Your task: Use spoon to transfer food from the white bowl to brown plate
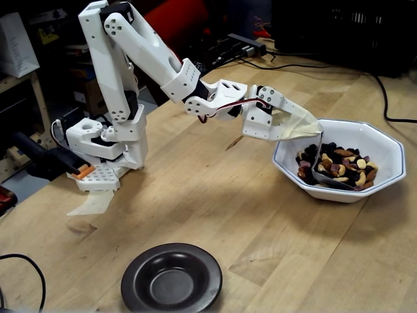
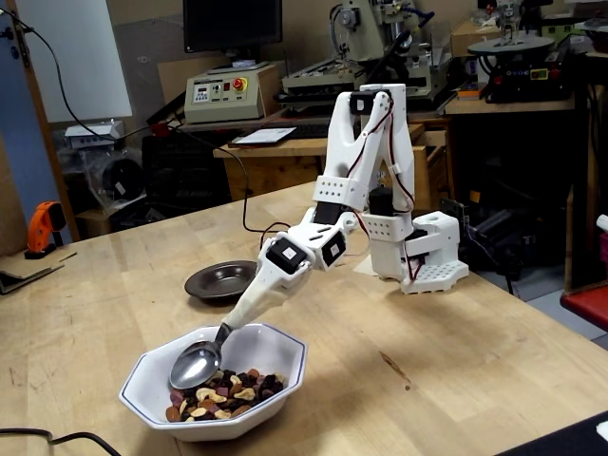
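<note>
The white bowl stands at the right of a fixed view and holds the food, a mix of tan nuts and dark fruit. My gripper hangs over the bowl's far-left rim, shut on the spoon, whose handle drops steeply into the food. In the other fixed view the gripper slants down to the white bowl, and the spoon has its lower edge resting in the food. The brown plate sits empty, well apart from the bowl.
The arm's white base is fixed to the wooden table. A black cable runs behind the bowl and another cable lies at the table's front left. A bench with machines stands behind the table.
</note>
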`<action>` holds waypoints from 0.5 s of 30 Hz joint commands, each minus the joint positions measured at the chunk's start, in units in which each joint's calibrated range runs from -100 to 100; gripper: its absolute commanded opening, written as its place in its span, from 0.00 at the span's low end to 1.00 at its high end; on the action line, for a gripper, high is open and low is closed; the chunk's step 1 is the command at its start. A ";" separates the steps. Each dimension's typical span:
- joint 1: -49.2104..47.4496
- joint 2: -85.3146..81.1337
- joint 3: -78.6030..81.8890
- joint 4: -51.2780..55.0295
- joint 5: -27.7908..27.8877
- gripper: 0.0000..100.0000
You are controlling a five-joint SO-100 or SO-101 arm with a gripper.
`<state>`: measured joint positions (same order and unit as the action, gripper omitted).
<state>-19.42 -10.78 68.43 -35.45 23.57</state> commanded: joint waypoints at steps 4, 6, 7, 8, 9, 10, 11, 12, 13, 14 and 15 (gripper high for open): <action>-4.66 0.38 -2.15 -1.39 1.71 0.04; -6.58 0.72 -2.15 -1.39 1.42 0.04; -7.55 0.72 -2.15 -1.39 1.22 0.04; -8.44 0.72 -2.15 -1.39 0.93 0.04; -9.03 0.81 -2.15 -1.39 0.68 0.04; -9.77 0.81 -2.15 -1.39 0.29 0.04; -10.29 0.81 -2.15 -1.39 -0.05 0.04; -10.81 0.81 -2.15 -1.39 -0.49 0.04; -11.25 0.81 -2.15 -1.39 -0.98 0.04; -11.62 0.81 -2.15 -1.39 -1.47 0.04; -11.84 0.81 -2.15 -1.39 -1.95 0.04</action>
<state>-29.27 -9.40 68.43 -36.01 23.08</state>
